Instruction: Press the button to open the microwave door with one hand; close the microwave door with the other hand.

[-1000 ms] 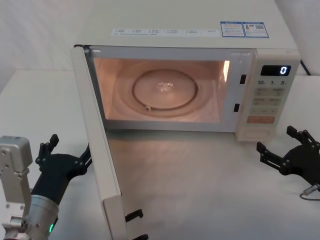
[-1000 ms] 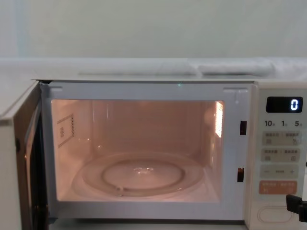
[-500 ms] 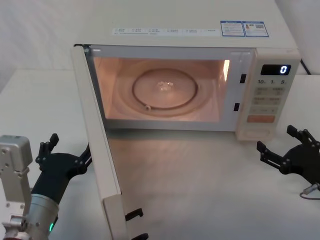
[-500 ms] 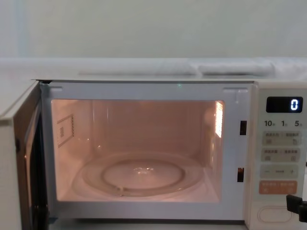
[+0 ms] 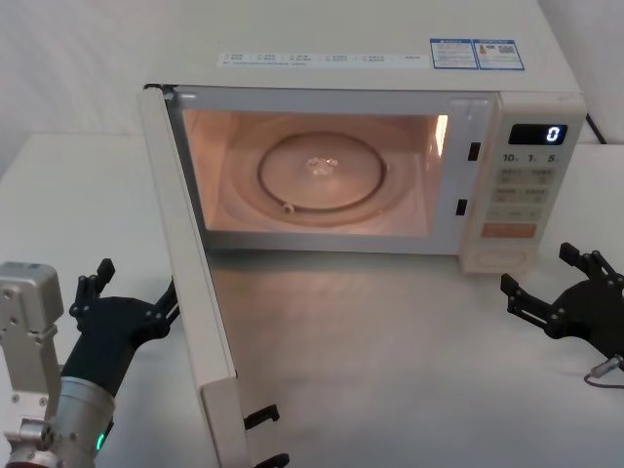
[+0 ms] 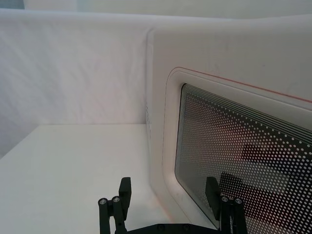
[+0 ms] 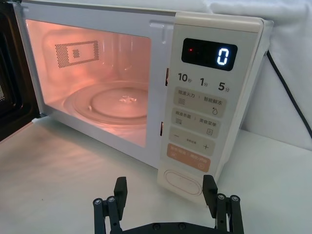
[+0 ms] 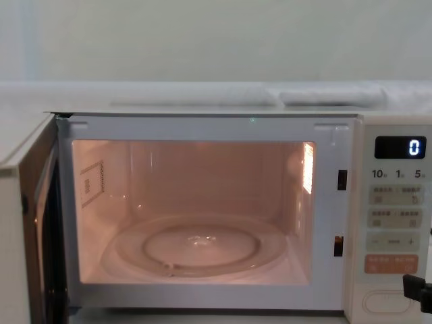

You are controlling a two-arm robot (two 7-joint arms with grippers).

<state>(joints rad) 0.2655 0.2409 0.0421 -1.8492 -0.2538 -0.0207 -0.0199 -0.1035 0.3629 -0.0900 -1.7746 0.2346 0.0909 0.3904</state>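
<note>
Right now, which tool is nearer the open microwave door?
Left. The left tool sits just outside the microwave door, beside its outer face, fingers open. The right tool is far across the table, in front of the control panel.

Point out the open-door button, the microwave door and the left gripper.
button (image 7: 183, 182): right wrist view, its face.
microwave door (image 5: 187, 273): head view, inner edge.
left gripper (image 5: 125, 292): head view, between its open jaws.

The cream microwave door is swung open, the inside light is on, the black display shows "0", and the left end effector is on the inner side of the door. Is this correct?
One detail is wrong. The black left end effector is beside the outer face of the cream microwave door, not its inner side. The head view shows this, and the left wrist view faces the door's dotted glass window. The door is open, the cavity is lit, and the black display reads "0".
</note>
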